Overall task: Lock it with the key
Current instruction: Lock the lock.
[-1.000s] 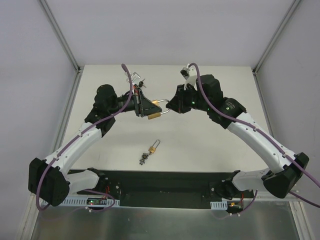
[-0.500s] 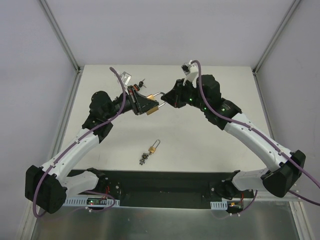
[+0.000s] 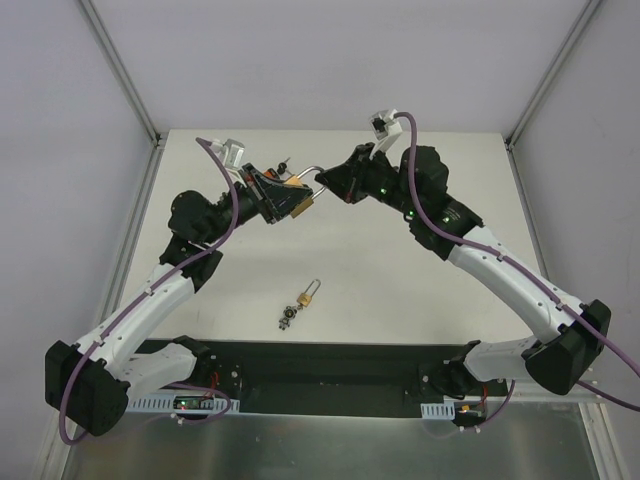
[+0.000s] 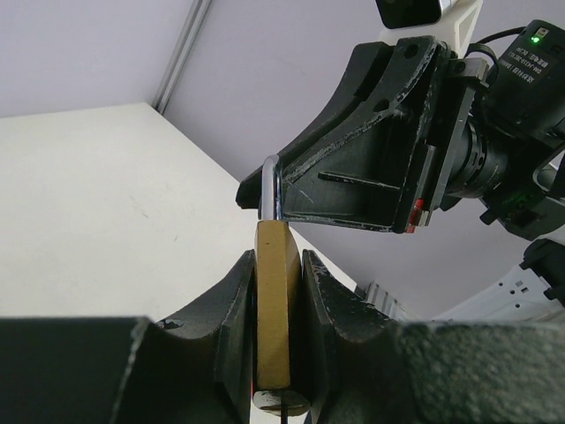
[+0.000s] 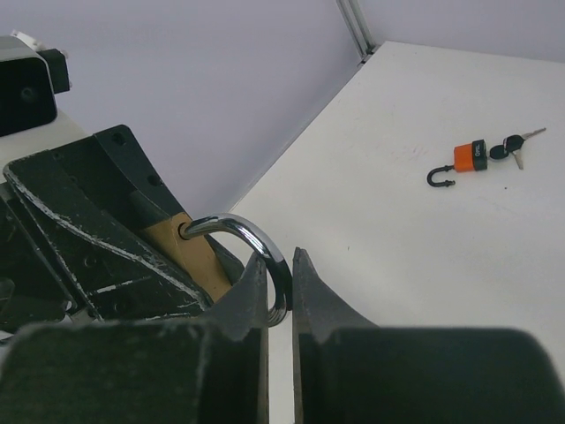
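A brass padlock (image 3: 304,204) with a steel shackle (image 5: 256,240) hangs in the air over the far middle of the table. My left gripper (image 3: 288,200) is shut on its body (image 4: 278,300), pads flat on both faces. My right gripper (image 3: 322,184) is shut on the shackle's bend, fingertips (image 5: 256,274) pinching the steel. A round dark piece (image 4: 281,402) shows at the lock's bottom end; whether a key is in it I cannot tell. Keys (image 3: 287,318) lie on the table beside a small brass padlock (image 3: 307,295).
An orange padlock (image 5: 471,156), shackle open, lies at the far side of the table with keys (image 5: 515,142) attached; it shows in the top view as well (image 3: 287,161). Metal frame posts (image 3: 120,70) rise at the table's far corners. The arm bases sit on a black plate (image 3: 320,370).
Both arms have carried the held padlock away from the bases and a little to the left. Both grips stay the same. The padlocks on the table have not moved.
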Controlling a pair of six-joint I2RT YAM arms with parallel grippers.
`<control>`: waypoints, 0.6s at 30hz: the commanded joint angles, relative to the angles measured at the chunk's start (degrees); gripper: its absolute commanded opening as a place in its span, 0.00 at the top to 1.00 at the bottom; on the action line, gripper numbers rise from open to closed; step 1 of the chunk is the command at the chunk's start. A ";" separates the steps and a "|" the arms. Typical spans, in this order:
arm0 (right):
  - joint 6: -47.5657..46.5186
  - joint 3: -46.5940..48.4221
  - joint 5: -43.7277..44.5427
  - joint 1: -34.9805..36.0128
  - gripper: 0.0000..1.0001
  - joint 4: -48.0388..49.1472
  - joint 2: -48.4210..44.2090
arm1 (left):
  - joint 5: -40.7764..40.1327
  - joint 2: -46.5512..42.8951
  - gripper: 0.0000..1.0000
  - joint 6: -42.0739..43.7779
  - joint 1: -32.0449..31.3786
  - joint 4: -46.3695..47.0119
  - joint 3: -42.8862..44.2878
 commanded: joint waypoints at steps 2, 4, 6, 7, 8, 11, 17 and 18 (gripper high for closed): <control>14.54 0.41 -32.41 14.30 0.99 10.01 1.53 | -2.07 4.50 1.00 2.46 -5.30 6.38 2.56; 13.75 0.23 -32.06 14.30 0.99 8.61 1.45 | -2.33 4.06 1.00 3.16 -5.30 3.23 3.70; 12.09 -0.64 -31.27 14.22 0.99 7.55 1.09 | -2.07 3.89 1.00 4.30 -5.30 -1.59 5.54; 11.56 -1.08 -30.92 14.22 0.99 6.68 0.74 | -1.28 3.89 1.00 4.74 -5.21 -3.19 6.25; 11.20 -1.52 -30.65 14.30 0.99 6.41 0.65 | -1.19 3.97 1.00 5.01 -5.21 -5.47 7.04; 10.50 -3.45 -30.39 14.22 0.99 6.05 0.56 | 0.21 4.32 1.00 6.32 -5.21 -11.46 9.68; 10.23 -5.48 -30.38 14.30 0.99 6.14 0.74 | 1.62 5.29 1.00 6.86 -5.12 -15.86 11.27; 10.23 -5.39 -30.47 14.48 0.99 6.14 0.83 | 1.54 5.38 1.00 6.68 -5.12 -15.86 11.09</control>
